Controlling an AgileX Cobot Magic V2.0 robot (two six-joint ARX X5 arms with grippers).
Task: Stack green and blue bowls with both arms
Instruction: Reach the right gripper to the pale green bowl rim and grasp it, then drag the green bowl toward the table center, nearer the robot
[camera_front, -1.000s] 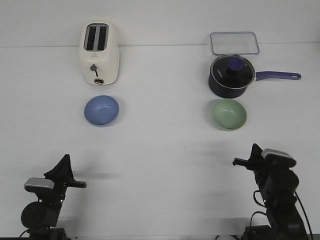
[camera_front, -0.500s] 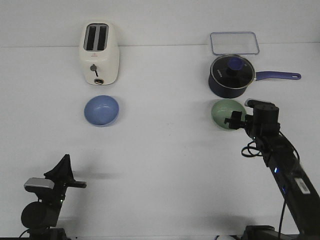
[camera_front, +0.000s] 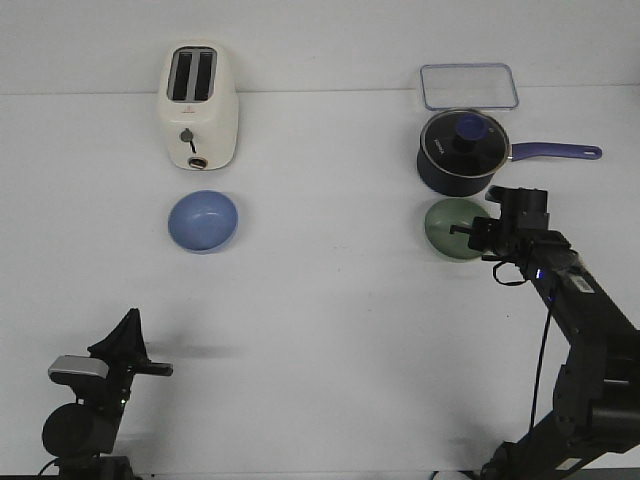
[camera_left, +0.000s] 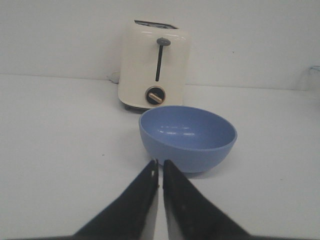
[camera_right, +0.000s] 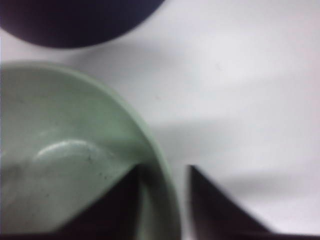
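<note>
The pale green bowl (camera_front: 448, 228) sits on the right of the white table, just in front of the navy saucepan. My right gripper (camera_front: 470, 232) is open at the bowl's right rim. In the right wrist view (camera_right: 162, 170) one finger is inside the green bowl (camera_right: 60, 150) and the other outside, with a small gap to the rim. The blue bowl (camera_front: 203, 220) sits on the left in front of the toaster. My left gripper (camera_front: 130, 320) is shut and empty near the table's front edge, well short of the blue bowl (camera_left: 187, 135), its tips (camera_left: 160, 162) pointing towards it.
A cream toaster (camera_front: 198, 105) stands behind the blue bowl and shows in the left wrist view (camera_left: 155, 65). A navy saucepan (camera_front: 462, 150) with a glass lid and a long handle stands just behind the green bowl. A clear lidded container (camera_front: 468, 85) lies behind the saucepan.
My right arm has reached forward from the table's front edge to the green bowl and set its open fingers over the right rim. The left arm has not moved.
</note>
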